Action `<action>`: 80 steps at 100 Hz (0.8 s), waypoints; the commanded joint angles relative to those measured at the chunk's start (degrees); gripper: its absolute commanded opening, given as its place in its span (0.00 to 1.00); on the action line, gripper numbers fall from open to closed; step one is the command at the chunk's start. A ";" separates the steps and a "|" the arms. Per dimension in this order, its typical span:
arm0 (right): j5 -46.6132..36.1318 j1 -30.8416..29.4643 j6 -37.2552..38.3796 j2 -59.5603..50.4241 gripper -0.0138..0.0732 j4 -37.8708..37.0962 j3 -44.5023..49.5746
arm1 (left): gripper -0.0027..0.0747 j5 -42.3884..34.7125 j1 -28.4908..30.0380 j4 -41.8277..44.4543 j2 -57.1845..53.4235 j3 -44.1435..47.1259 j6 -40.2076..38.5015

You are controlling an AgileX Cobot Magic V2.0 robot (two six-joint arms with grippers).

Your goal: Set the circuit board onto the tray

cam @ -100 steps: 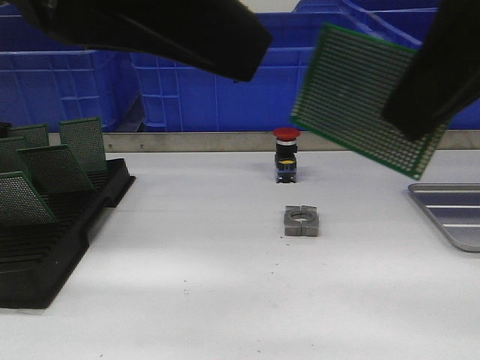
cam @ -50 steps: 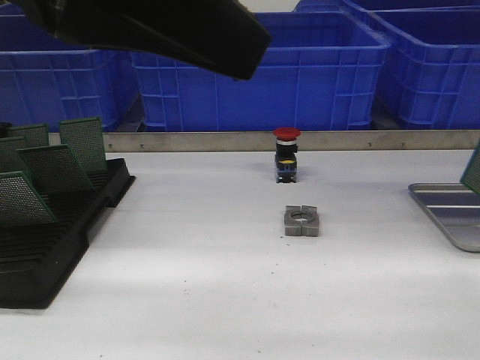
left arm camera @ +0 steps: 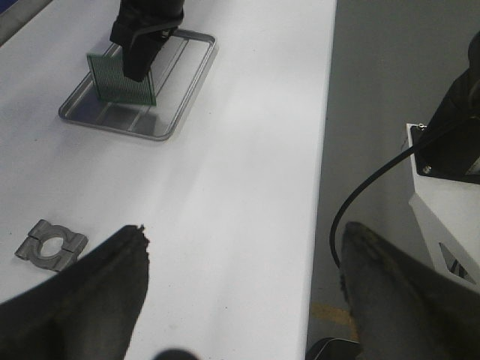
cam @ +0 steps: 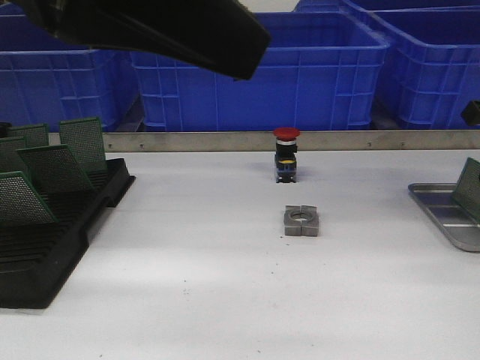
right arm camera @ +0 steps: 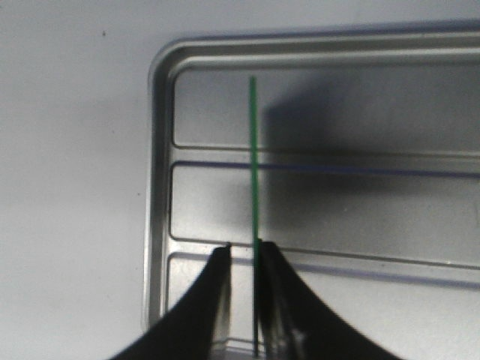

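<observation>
The green circuit board (right arm camera: 253, 150) stands on edge inside the silver tray (right arm camera: 157, 187), seen edge-on between my right gripper's (right arm camera: 244, 246) fingers. One finger lies against the board; a narrow gap of tray shows between the board and the other finger, so the jaws are slightly open. In the left wrist view the right gripper (left arm camera: 142, 52) is at the top of the upright circuit board (left arm camera: 120, 79) over the tray (left arm camera: 161, 137). In the front view the circuit board (cam: 471, 187) leans at the right edge above the tray (cam: 442, 217). My left gripper (left arm camera: 244, 231) is wide open and empty, high above the table.
A black rack (cam: 45, 255) with several green boards (cam: 45, 165) fills the left. A red push button (cam: 286, 154) and a grey metal clamp (cam: 301, 221) sit mid-table. Blue crates (cam: 300, 75) line the back. The left arm (cam: 150, 30) hangs overhead.
The right gripper carried the circuit board from high over the centre-right down to the tray at the right edge. The left arm stayed still.
</observation>
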 commanded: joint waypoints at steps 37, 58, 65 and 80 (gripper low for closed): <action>0.57 -0.44 -0.05 -3.71 0.87 -9.17 -6.91 | 0.68 -1.09 6.13 11.43 -3.08 -1.39 -0.54; 1.33 -0.44 -0.05 -3.71 0.87 -9.17 -6.91 | 0.68 -2.88 11.80 37.82 -3.11 -1.39 -0.66; 1.13 -0.44 -0.05 -3.71 0.87 -9.17 -6.91 | 0.68 -3.78 13.17 45.68 -2.22 -1.31 -0.66; 1.13 -0.44 -0.05 -3.71 0.87 -9.17 -6.91 | 0.68 -5.25 16.01 52.48 1.44 -1.31 -4.63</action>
